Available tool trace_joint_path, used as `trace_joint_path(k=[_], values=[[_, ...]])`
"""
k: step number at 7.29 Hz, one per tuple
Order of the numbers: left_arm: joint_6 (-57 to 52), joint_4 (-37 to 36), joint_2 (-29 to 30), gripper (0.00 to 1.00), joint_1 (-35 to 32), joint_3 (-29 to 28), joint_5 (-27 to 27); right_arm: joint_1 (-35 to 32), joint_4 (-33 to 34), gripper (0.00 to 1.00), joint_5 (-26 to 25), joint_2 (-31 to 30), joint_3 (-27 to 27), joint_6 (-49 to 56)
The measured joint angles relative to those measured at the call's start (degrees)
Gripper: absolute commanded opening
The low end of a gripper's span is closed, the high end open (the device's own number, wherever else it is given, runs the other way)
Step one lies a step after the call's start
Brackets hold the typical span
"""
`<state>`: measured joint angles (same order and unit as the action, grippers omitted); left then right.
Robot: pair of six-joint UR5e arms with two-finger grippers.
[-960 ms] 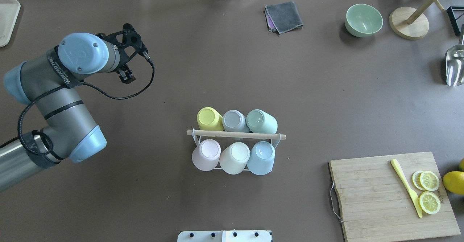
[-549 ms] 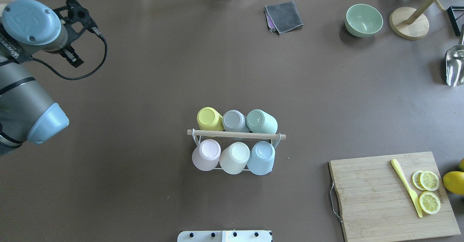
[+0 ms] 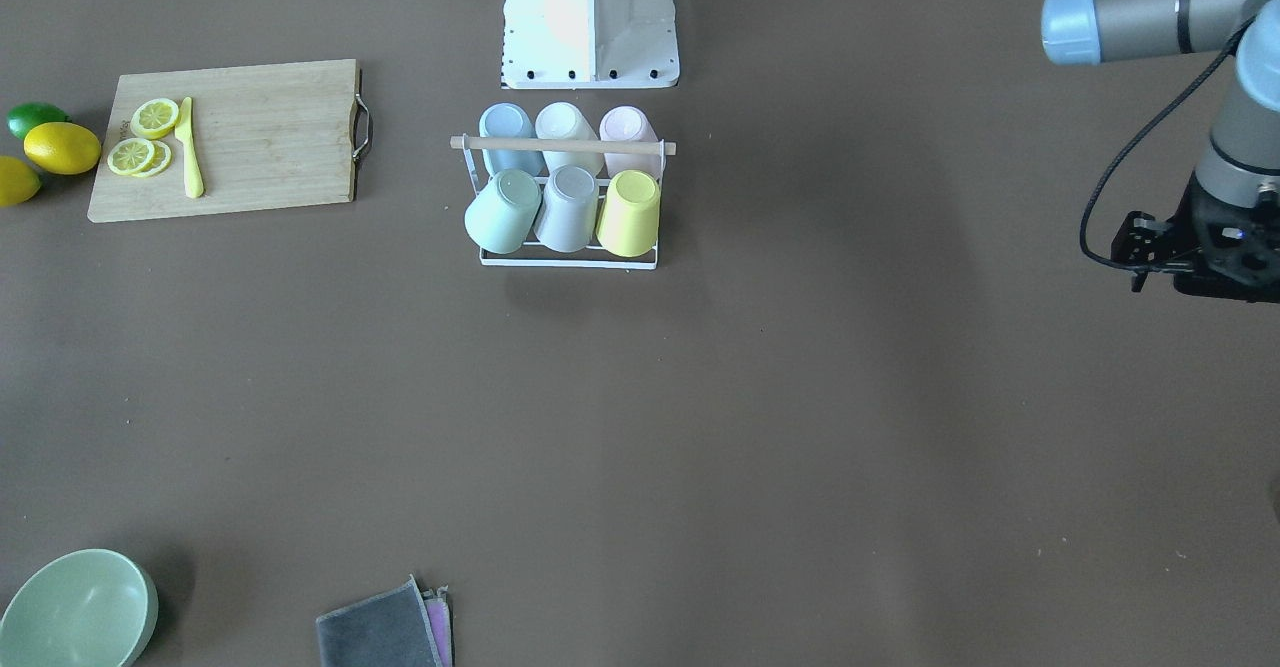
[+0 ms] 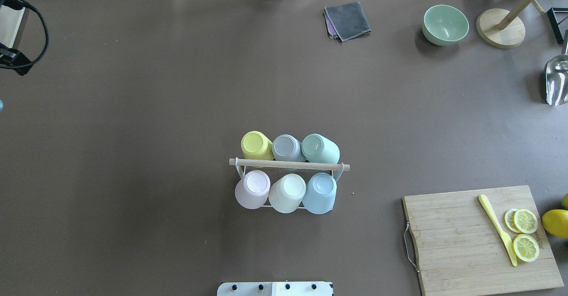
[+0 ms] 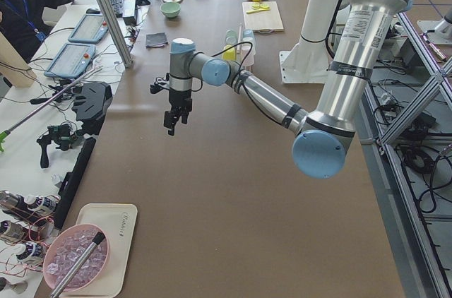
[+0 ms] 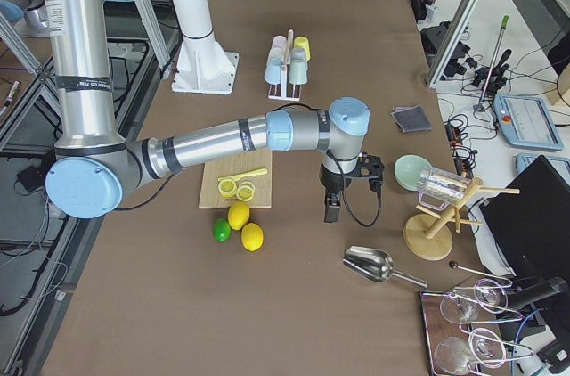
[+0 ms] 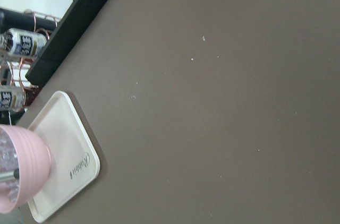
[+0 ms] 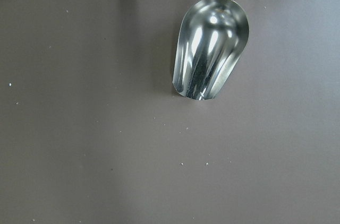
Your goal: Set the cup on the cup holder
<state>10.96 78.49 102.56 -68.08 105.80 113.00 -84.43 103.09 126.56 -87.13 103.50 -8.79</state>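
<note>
The cup holder (image 4: 288, 165), a white wire rack with a wooden rod on top, stands mid-table and also shows in the front view (image 3: 560, 145). Several pastel cups sit upside down on its prongs, among them a yellow cup (image 4: 255, 145), a green cup (image 4: 319, 148) and a blue cup (image 4: 320, 192). My left gripper (image 4: 12, 59) hangs far left of the rack, at the edge of the overhead view. It is open and empty, and shows in the left side view (image 5: 171, 121). My right gripper (image 6: 331, 208) shows only in the right side view, and is empty, but I cannot tell whether it is open or closed.
A cutting board (image 4: 466, 238) with lemon slices and a yellow knife lies front right. A green bowl (image 4: 445, 24), a grey cloth (image 4: 347, 20) and a metal scoop (image 8: 210, 49) lie at the back and right. A white tray (image 7: 64, 160) with a pink bowl is at the left end.
My left arm has swung left and toward the far edge, almost out of the overhead view. The rack and its cups have not moved.
</note>
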Motion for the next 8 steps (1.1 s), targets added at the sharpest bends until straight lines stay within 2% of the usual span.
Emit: trace_joint_path(k=[2, 4, 6, 8], values=[[0.03, 0.15, -8.16, 0.98, -10.45, -0.09, 11.47, 0.39, -0.03, 1.0, -0.15, 0.25, 0.51, 0.1], [-0.05, 0.19, -15.69, 0.98, -19.83, -0.09, 18.6, 1.42, -0.12, 1.0, -1.3, 0.37, 0.93, 0.56], [-1.5, 0.17, -20.28, 0.98, -25.02, -0.18, 21.03, 1.76, -0.01, 1.0, -1.76, 0.27, 1.66, 0.68], [-9.94, -0.24, -22.38, 0.98, -29.24, -0.96, 21.35, 1.81, -0.01, 1.0, -2.0, 0.27, 1.73, 0.7]])
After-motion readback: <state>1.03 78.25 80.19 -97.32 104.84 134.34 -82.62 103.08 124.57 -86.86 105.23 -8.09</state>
